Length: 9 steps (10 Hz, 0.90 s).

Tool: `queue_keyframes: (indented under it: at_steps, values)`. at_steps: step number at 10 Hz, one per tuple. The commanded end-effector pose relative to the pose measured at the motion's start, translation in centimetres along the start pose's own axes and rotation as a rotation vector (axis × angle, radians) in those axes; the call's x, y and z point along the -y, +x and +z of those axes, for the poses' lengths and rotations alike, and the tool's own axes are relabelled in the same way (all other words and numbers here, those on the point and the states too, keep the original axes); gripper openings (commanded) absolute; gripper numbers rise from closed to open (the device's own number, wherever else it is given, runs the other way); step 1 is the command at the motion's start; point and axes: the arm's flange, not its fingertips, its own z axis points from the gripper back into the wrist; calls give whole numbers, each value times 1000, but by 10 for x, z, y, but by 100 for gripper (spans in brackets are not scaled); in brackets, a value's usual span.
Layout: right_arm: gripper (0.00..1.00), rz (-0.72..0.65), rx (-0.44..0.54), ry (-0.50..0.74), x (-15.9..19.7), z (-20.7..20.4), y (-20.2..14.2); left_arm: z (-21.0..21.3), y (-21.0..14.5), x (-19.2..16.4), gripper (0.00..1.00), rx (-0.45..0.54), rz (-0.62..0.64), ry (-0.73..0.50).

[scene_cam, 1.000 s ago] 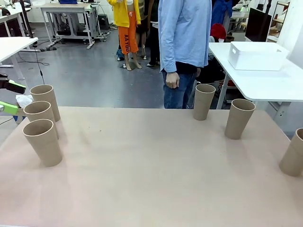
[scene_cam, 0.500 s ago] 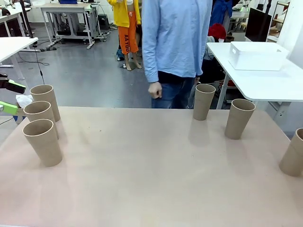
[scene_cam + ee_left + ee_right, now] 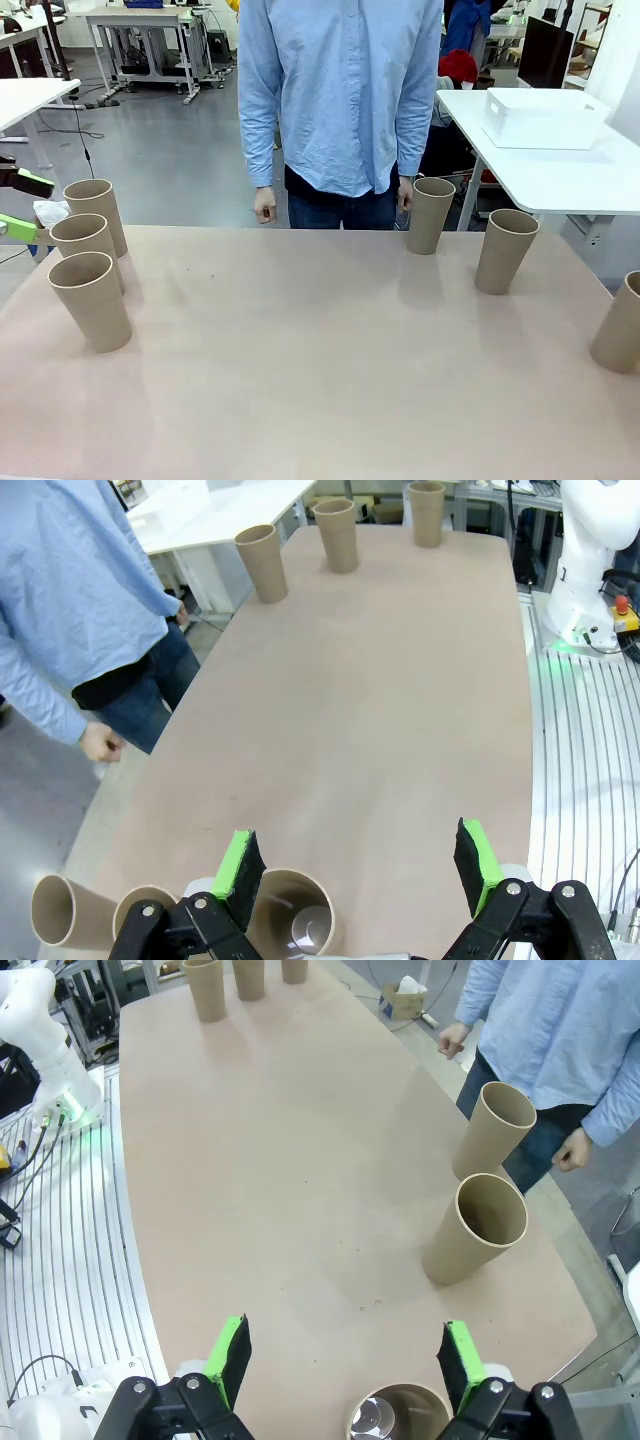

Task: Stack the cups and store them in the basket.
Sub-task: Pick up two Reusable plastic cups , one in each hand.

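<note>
A: Seeing three cups (image 3: 92,300) near left, three more right, all upright. Spot the basket (image 3: 543,120)?
B: Yep, far right on another table (image 3: 530,172). Got left gripper (image 3: 355,845) and right gripper (image 3: 345,1330) both spread wide, gripping nothing.

A robotics lab: white worktables (image 3: 545,178), robot arm (image 3: 592,560), grey floor (image 3: 190,160).

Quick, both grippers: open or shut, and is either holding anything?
Left gripper: open, holding nothing.
Right gripper: open, holding nothing.
</note>
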Motion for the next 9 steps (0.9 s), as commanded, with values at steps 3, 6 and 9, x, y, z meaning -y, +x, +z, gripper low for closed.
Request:
queue_keyframes:
  at_steps: [3,6,9]
  values:
    - [100,22,25,8,1,1,-1,0,-1,-2,100,18,-18,-1]
    - [100,22,25,8,1,1,-1,0,-1,-2,100,18,-18,-1]
    - [100,22,25,8,1,1,-1,0,-1,-2,100,18,-18,-1]
